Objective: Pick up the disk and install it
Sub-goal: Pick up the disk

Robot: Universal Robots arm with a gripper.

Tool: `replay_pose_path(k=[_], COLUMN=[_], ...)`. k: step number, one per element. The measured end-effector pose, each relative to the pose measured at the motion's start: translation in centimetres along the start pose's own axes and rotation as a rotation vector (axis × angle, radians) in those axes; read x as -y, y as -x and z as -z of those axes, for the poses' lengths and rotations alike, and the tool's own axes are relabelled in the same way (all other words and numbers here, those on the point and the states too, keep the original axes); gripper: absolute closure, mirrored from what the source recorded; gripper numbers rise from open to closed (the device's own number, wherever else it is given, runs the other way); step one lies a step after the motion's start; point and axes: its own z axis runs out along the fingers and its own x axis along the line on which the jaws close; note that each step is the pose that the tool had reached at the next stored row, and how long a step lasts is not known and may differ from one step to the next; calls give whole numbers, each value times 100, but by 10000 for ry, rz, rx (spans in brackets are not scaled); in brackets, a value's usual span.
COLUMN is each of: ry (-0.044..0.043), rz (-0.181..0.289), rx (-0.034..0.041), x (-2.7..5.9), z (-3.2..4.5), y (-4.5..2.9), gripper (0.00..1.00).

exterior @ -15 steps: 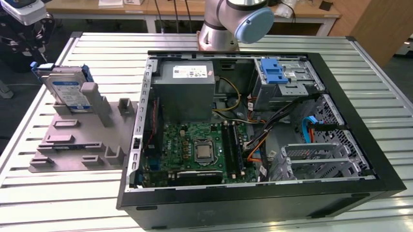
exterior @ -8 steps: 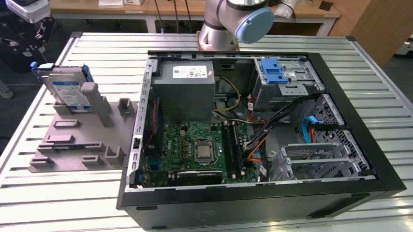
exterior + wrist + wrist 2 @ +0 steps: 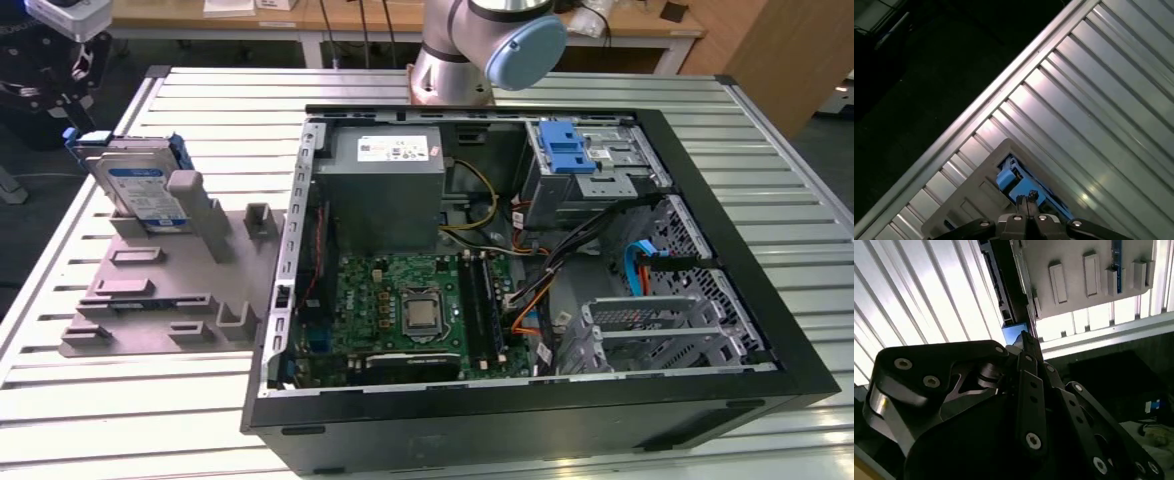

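Your gripper (image 3: 1026, 201) shows in the first wrist view with its two fingertips drawn together, barely a gap between them, and holding nothing. Just past the tips is the disk (image 3: 1010, 179), seen edge-on as a blue carrier seated at one corner of the grey holder (image 3: 976, 197). The holder lies on the ribbed bench (image 3: 1094, 100), close to the bench's edge, with the dark floor (image 3: 929, 75) beyond. From here you cannot tell whether the tips touch the disk or hang above it.

In the second wrist view you see the gripper's black linkage from behind, its bars converging to a narrow point. A small blue patch of the disk (image 3: 1015, 334) peeks out beside that point. This view adds the rest of the holder (image 3: 1079, 295), with its row of raised blocks.

The exterior view gives you the whole layout. The disk (image 3: 140, 185) stands upright on edge at the far end of the holder (image 3: 160, 300), its white-and-blue label facing the camera. The gripper's dark body is near it, up toward the corner at the exterior view's left. The holder lies just beside the open case (image 3: 534, 440), on the exterior view's left of it. Inside the case, a metal cage (image 3: 601, 175) carries a blue latch (image 3: 566, 150). The arm (image 3: 467, 50) rises behind the case.
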Motion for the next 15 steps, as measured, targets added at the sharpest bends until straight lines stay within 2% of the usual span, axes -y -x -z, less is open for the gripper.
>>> replay_pose_path(k=[11, 15], ry=[40, 49], rz=[1978, 2445], rx=[-90, -113], x=[1, -1], z=[-9, -9], y=[0, -1], gripper=[89, 89])
